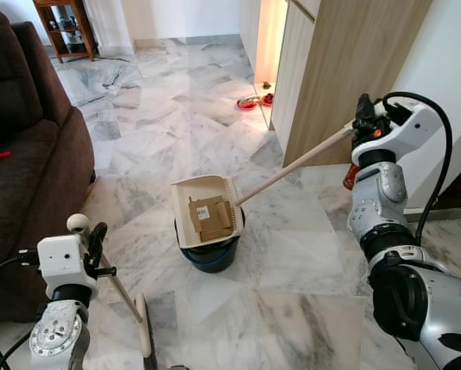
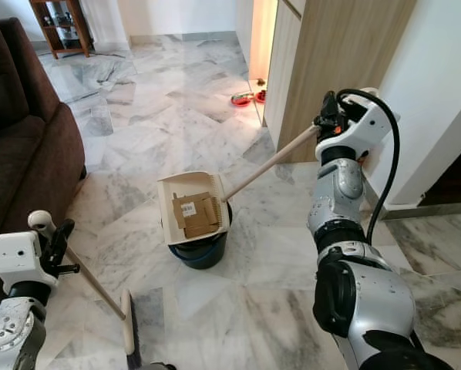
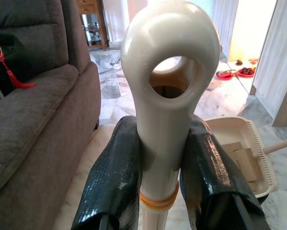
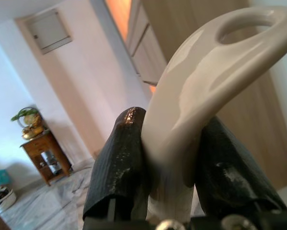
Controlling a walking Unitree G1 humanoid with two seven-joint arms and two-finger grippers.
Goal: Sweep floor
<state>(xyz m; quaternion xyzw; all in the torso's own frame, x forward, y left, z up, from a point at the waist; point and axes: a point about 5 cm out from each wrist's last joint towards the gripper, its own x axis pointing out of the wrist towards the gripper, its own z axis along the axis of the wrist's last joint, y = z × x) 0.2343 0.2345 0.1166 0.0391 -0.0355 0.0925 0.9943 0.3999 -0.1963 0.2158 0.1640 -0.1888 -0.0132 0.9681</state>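
Clamping dustpan handle [image 4: 182, 139], right end effector [image 4: 174, 177]; left end effector [image 3: 162, 177] broom [image 3: 170, 86].

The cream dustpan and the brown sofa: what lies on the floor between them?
Bare grey-white marble floor lies between the cream dustpan and the brown sofa, seen in the left eye view.

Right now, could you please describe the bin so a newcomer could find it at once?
On the marble floor, between the brown sofa and the wooden cabinet, stands a small dark blue bin. A cream dustpan holding cardboard scraps rests across its top.
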